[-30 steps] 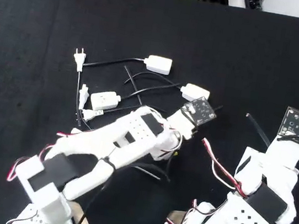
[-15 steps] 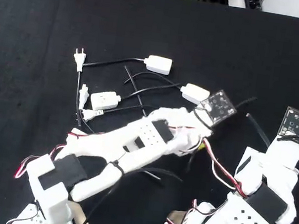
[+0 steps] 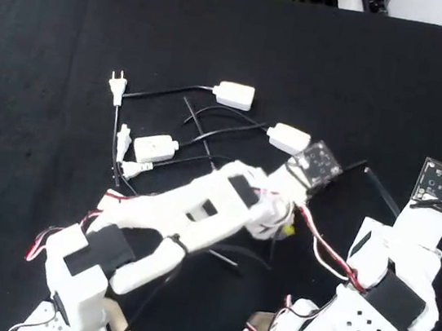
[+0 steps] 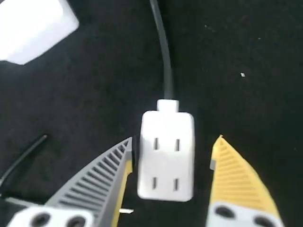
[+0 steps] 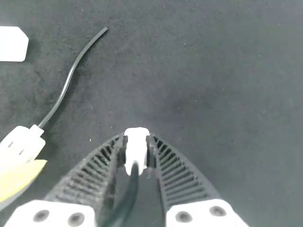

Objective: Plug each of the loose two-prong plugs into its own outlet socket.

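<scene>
The left pincer (image 4: pixel 175 139) stands apart, one jaw along each long side of a white socket (image 4: pixel 166 153). The socket lies flat on the black table (image 3: pixel 382 73), slots facing up, with its cord (image 4: pixel 163 52) running straight away from the jaws. Neither jaw looks to be pressing on it. In the high view this spot sits under the left wrist, toward four o'clock from the table's middle.

The right pincer (image 5: pixel 136 149) is clamped on a white plug (image 5: pixel 136 139), whose cord trails back between the jaws. The prongs cannot be made out. The plug is near that socket but apart from it.

The step in hand looks like pinning the socket. The left jaws should close squarely on the long sides and leave the slots uncovered, so the socket cannot slide. The right arm then needs the prongs lined up with one slot pair, pushed straight in without tilt.

Other sockets (image 3: pixel 234 95) lie from nine to two o'clock, and loose plugs (image 3: pixel 117 85) lie toward nine and ten.
</scene>
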